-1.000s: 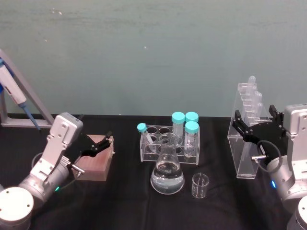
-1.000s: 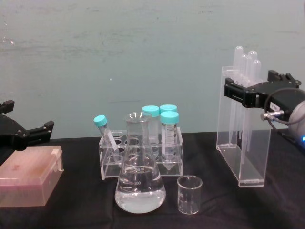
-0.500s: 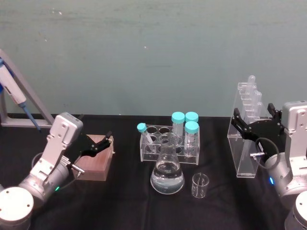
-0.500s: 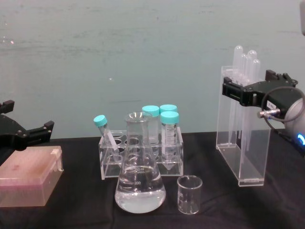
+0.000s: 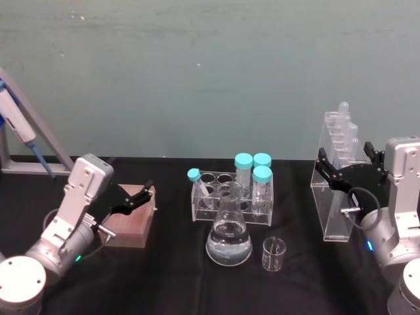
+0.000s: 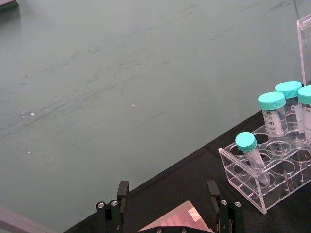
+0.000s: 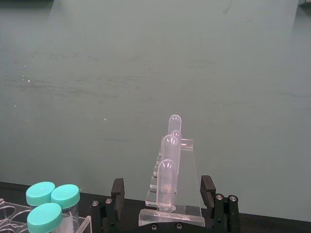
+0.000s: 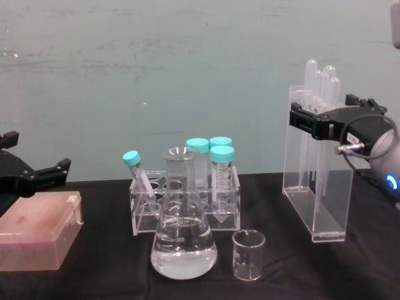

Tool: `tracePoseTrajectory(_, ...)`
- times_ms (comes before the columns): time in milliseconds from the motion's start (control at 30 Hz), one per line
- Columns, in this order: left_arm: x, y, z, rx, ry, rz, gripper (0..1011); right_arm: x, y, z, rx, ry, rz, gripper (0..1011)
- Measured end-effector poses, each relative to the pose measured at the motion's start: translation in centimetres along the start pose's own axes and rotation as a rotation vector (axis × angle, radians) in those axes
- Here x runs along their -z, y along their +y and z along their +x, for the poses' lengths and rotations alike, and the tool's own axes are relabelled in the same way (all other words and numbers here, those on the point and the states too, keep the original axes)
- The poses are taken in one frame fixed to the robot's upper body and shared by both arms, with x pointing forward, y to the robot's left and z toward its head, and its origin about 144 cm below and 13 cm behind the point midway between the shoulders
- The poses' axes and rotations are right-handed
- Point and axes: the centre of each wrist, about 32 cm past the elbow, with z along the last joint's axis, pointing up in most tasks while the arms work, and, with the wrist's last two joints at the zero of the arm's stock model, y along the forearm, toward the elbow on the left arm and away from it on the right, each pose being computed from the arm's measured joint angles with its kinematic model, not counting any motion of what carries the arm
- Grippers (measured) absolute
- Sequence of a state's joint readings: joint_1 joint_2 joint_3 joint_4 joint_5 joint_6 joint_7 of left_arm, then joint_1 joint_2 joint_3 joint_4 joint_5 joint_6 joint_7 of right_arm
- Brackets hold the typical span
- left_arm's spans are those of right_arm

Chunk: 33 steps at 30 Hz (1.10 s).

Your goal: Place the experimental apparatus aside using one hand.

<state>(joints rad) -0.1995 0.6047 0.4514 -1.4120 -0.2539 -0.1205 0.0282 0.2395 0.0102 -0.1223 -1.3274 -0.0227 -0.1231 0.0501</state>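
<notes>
Right claw (image 5: 346, 164) sits at about 3 o'clock on the table (image 5: 164, 275), up by the top of the tall clear stand (image 5: 333, 213). Its two black fingers (image 7: 116, 188) are spread wide, one on each side of the stand's upper part. From the right wrist view the stand (image 7: 187, 150) sits between them with a gap on both sides, so the claw (image 7: 162, 188) straddles it without clamping anything. From the chest the claw (image 8: 322, 115) reaches in level from the right, just below the stand's rim.

The stand (image 8: 317, 200) is upright on the black table, a narrow see-through case that widens toward its foot. It holds a row of long round-tipped tubes (image 8: 320, 84) whose ends poke out above the top.

At the table's centre is a clear rack (image 5: 216, 197) holding tubes with teal caps (image 5: 252, 164), well apart from the stand, which lies at the rack's 3 o'clock. A flask (image 5: 229, 237) with clear liquid in its base is just beside the rack at its 6 o'clock. A small empty beaker (image 5: 273, 254) is near the flask at its 4 o'clock.

Left claw (image 5: 134, 199) hangs at about 9 o'clock with its fingers apart, holding nothing, above a pinkish box (image 5: 131, 220).
</notes>
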Motion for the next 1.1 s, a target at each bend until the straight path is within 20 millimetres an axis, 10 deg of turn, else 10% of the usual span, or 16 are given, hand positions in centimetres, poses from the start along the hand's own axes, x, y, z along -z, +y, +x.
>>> tracePoseTrajectory(1100,0.0,0.0,0.0,0.0,0.0,0.0,1000,-0.06,0.06,0.0,-0.001,0.014,-0.01,1003)
